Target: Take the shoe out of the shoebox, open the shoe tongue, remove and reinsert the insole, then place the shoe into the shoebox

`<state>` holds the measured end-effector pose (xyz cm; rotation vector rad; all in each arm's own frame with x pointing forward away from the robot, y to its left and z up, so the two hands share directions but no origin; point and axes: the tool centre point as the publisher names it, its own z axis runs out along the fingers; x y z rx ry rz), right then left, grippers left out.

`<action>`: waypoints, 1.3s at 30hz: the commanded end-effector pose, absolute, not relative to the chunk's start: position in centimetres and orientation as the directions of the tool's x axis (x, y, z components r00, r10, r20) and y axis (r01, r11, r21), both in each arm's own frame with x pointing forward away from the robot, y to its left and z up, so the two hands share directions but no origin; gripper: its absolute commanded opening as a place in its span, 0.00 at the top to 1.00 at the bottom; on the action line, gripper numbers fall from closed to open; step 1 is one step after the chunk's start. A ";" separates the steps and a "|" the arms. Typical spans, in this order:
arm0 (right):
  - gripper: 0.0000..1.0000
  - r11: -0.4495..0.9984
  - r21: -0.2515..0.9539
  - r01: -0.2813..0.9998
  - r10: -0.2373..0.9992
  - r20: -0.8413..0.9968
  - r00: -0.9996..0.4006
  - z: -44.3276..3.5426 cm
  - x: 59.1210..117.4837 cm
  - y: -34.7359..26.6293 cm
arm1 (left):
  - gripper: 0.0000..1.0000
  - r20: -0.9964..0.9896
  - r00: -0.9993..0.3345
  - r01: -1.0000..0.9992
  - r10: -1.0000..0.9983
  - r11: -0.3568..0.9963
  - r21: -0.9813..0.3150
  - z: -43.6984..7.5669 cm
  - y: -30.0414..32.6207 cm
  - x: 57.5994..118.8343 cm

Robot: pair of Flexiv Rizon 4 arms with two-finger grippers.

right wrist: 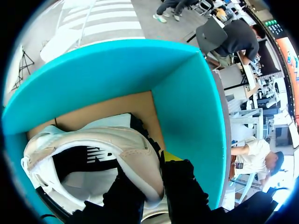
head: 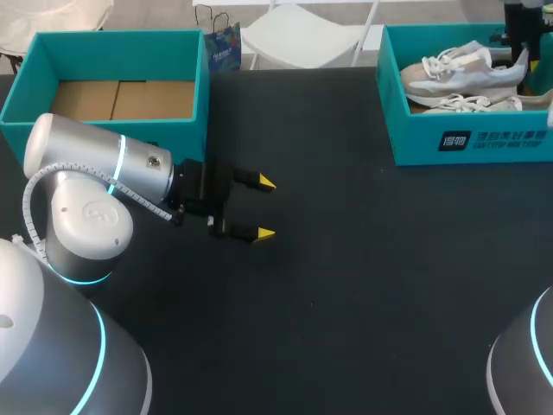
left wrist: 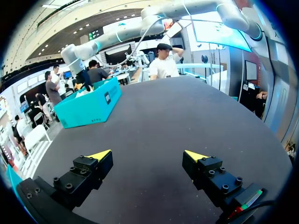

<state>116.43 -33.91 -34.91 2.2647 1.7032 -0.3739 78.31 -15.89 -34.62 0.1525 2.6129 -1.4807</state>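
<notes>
A: Looking at the shoe, had it left the shoebox?
B: Yes, but it lay inside again. The right gripper was clamped on its heel rim, setting it back and about to let go.
A: And the left gripper?
B: Fingers apart, holding nothing, above the table, well apart from the box. Only letting go of the shoe and withdrawing the right gripper were left to do.

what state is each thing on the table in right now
left gripper, open, empty, over the table
shoe, in the right shoebox, gripped at its opening edge
right gripper, shut on the shoe, inside the right shoebox
second shoe, lying in the right shoebox, not gripped
left shoebox, open, empty
right shoebox, open, holds both shoes
</notes>
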 end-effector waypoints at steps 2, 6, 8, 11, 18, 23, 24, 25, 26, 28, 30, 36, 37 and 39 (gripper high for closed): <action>1.00 -0.273 0.063 0.960 0.884 -0.378 0.276 -35.5 117.3 -34.0 | 0.00 -0.166 -0.986 0.154 0.023 0.515 -0.843 -34.6 -16.0 78.3; 0.81 -0.283 0.065 0.957 0.880 -0.379 0.286 -35.9 117.3 -34.4 | 0.00 -0.166 -0.986 0.154 0.023 0.515 -0.843 -34.6 -16.0 78.3; 0.60 -0.284 0.067 0.957 0.880 -0.379 0.287 -35.9 117.3 -34.4 | 0.00 -0.166 -0.986 0.154 0.023 0.515 -0.843 -34.6 -16.0 78.3; 0.53 -0.285 0.071 0.956 0.879 -0.378 0.290 -35.8 117.3 -34.4 | 0.00 -0.166 -0.986 0.154 0.023 0.515 -0.843 -34.6 -16.0 78.3; 0.53 -0.284 0.082 0.955 0.880 -0.372 0.293 -35.0 117.3 -34.2 | 0.00 -0.166 -0.986 0.154 0.023 0.515 -0.843 -34.6 -16.0 78.3; 0.36 -0.267 0.097 0.959 0.889 -0.360 0.284 -32.9 116.7 -33.6 | 0.00 -0.166 -0.986 0.154 0.023 0.515 -0.843 -34.6 -16.0 78.3; 0.37 -0.263 0.098 0.960 0.890 -0.360 0.281 -32.6 116.5 -33.5 | 0.00 -0.166 -0.986 0.154 0.023 0.515 -0.843 -34.6 -16.0 78.3; 0.36 -0.262 0.107 0.959 0.892 -0.353 0.283 -32.0 116.3 -33.5 | 0.00 -0.166 -0.986 0.154 0.023 0.515 -0.843 -34.6 -16.0 78.3; 0.36 -0.261 0.107 0.959 0.892 -0.353 0.282 -31.7 116.2 -33.4 | 0.00 -0.166 -0.986 0.154 0.023 0.515 -0.843 -34.6 -16.0 78.3; 0.35 -0.257 0.114 0.960 0.896 -0.344 0.280 -30.8 115.9 -33.2 | 0.00 -0.166 -0.986 0.154 0.023 0.515 -0.843 -34.6 -16.0 78.3; 0.35 -0.264 0.124 0.957 0.900 -0.324 0.290 -29.8 115.4 -32.8 | 0.00 -0.166 -0.986 0.154 0.023 0.515 -0.843 -34.6 -16.0 78.3; 0.34 -0.277 0.144 0.950 0.927 -0.221 0.304 -26.8 113.3 -31.2 | 0.00 -0.166 -0.986 0.154 0.023 0.515 -0.843 -34.6 -16.0 78.3; 0.32 -0.271 0.145 0.952 0.934 -0.199 0.296 -26.1 112.6 -30.7 | 0.00 -0.166 -0.986 0.154 0.023 0.515 -0.843 -34.6 -16.0 78.3; 0.28 -0.256 0.156 0.954 0.944 -0.174 0.282 -25.1 111.5 -29.8 | 0.00 -0.166 -0.986 0.154 0.023 0.515 -0.843 -34.6 -16.0 78.3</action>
